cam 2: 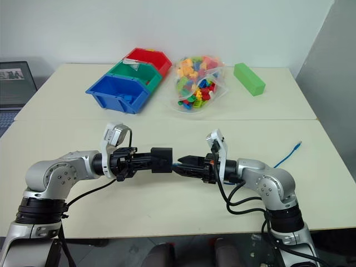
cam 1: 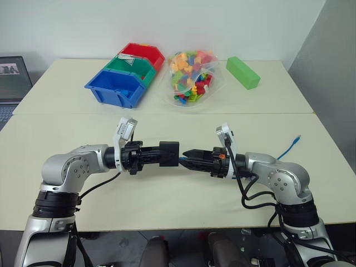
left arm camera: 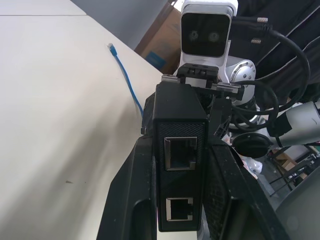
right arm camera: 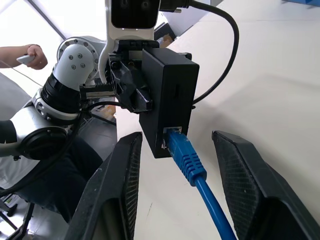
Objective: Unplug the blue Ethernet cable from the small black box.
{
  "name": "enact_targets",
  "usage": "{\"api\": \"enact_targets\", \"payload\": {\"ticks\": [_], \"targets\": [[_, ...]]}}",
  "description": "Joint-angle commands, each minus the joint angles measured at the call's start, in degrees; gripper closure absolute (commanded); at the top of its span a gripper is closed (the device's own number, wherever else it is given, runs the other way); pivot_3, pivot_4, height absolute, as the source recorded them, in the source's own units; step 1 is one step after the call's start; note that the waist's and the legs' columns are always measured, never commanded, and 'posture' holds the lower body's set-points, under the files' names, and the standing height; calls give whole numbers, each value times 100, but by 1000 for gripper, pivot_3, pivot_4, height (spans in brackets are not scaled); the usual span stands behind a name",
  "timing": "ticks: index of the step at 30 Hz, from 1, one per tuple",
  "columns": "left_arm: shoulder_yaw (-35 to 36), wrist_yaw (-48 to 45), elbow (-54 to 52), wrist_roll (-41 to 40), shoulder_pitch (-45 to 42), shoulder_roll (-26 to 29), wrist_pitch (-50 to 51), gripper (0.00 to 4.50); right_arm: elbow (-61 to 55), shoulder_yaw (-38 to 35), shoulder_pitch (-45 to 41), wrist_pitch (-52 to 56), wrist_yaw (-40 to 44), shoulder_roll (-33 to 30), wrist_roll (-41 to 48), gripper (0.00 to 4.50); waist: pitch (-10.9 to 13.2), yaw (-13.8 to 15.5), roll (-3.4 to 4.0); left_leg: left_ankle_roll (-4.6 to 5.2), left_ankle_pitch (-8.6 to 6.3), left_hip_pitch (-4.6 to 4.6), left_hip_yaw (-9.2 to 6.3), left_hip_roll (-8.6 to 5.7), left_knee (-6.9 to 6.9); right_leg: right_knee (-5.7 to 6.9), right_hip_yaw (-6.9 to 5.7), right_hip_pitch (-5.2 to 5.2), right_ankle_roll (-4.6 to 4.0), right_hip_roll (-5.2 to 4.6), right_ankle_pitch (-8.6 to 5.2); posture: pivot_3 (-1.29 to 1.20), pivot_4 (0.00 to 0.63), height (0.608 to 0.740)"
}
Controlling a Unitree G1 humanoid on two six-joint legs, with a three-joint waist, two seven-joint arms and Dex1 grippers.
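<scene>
left gripper: clamped on the small black box, holding it level above the table, port side facing the other arm.
right gripper: fingers apart, one each side of the plug, not touching it.
blue ethernet cable: plug seated in the box's lower port; cord trails back between the fingers. in the left eye view its free end lies on the table at about 3 o'clock from the box.
step in hand: judged as lining up to grip the plug; unplugging not yet done.
advice: close on the moulded boot just behind the port, not on the thin cord; press the latch tab if reachable; pull straight along the port's axis while the other hand holds firm.
risk: a slanted pull could jam the latch or twist the box loose.
</scene>
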Motion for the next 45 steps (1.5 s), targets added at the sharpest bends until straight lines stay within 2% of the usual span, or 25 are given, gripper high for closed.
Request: {"api": "enact_targets", "payload": {"ticks": [1,8,10,21,35,42,44,45], "targets": [[199,-24,-141,-115,-56,62,-10,3714,-92,64,-119,-105,167,-60,106,2610,0,-1,0,0,0,0,0,0,0,0,0,0,0,0,0,0,150,740],[220,23,-102,-149,-105,39,10,3714,-109,150,-120,-135,348,-246,96,4200,0,-1,0,0,0,-1,0,0,-1,-4,0,0,0,0,0,0,150,740],[212,15,-122,-160,-92,48,20,3715,-108,132,-139,-119,346,-240,133,4449,0,-1,0,0,0,-1,0,1,-1,-5,0,0,0,0,0,0,150,740],[170,14,-186,-148,-42,47,11,3715,-139,155,-155,-40,322,-245,201,4454,0,-2,0,0,0,-3,0,0,-4,-12,0,0,0,0,0,0,150,740],[478,55,235,194,-93,416,-278,3715,-147,-119,83,-15,431,-883,269,4464,0,-2,0,1,0,-5,-1,1,-5,-18,0,0,0,0,0,0,150,740],[396,127,46,111,-71,307,-196,3715,-337,-239,58,12,248,-725,677,4483,0,-3,0,1,-1,-5,0,1,-6,-19,0,0,1,0,0,0,150,740],[306,79,-37,124,-22,310,-206,3715,-363,-271,34,27,233,-677,822,3784,0,-3,0,1,-1,-6,0,1,-6,-21,0,0,1,0,0,0,150,740],[271,64,-65,131,-3,304,-218,3715,-370,-295,25,52,207,-651,890,3638,1,-2,0,1,-1,-6,0,1,-6,-21,0,0,1,0,0,0,150,740]]}}
